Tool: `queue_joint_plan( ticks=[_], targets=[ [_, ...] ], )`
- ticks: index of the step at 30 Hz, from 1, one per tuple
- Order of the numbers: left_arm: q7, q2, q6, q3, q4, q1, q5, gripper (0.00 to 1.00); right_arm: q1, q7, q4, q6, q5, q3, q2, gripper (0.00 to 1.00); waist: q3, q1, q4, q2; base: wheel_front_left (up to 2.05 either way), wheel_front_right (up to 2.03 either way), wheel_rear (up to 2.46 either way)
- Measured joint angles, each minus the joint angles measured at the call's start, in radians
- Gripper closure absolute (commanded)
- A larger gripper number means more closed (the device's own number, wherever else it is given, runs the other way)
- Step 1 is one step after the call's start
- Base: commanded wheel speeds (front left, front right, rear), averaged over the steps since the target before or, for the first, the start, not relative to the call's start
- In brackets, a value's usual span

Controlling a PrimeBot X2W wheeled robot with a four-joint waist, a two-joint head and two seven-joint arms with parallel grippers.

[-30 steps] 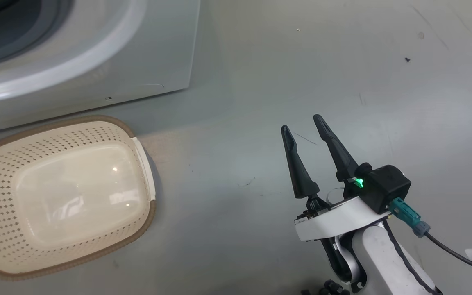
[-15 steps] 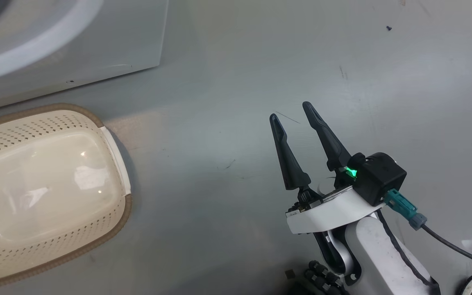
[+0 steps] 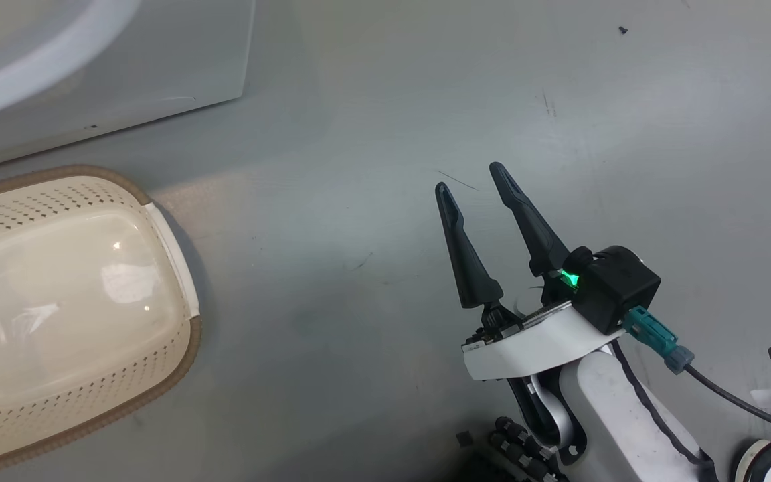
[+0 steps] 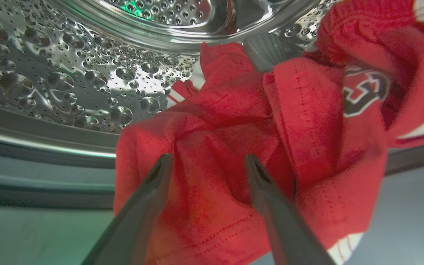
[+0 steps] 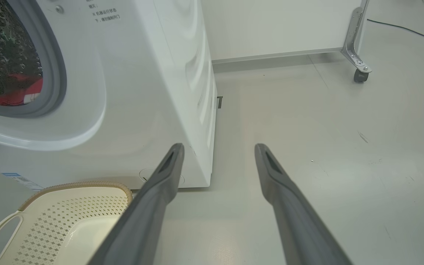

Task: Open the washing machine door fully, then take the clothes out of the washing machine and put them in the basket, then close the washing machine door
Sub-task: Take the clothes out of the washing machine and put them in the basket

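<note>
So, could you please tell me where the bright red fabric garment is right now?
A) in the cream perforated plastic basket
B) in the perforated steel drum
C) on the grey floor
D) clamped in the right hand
B: the left wrist view shows the bright red fabric garment lying in the perforated steel drum, before the open left hand.

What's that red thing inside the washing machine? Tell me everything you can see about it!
The clothes are a bright red garment of soft-looking cloth, crumpled into folds, with dotted stitch lines, white striped trim and a dark-and-white emblem. It lies in the shiny, holed steel drum and seems to spill over its front rim. The open jaws of the left gripper stand on either side of one fold; whether they touch it is unclear.
</note>
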Motion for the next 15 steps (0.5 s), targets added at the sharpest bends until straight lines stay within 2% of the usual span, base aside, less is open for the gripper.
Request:
queue_joint_plan(
  ticks=[15],
  targets=[
    [0.044, 0.019, 0.004, -0.023, 0.093, -0.076, 0.021, 0.00, 0.000, 0.000, -0.005, -0.008, 0.008, 0.017, 0.000, 0.00, 0.017, 0.0000, -0.012, 0.0000, 0.00, 0.00, 0.00]
  ],
)
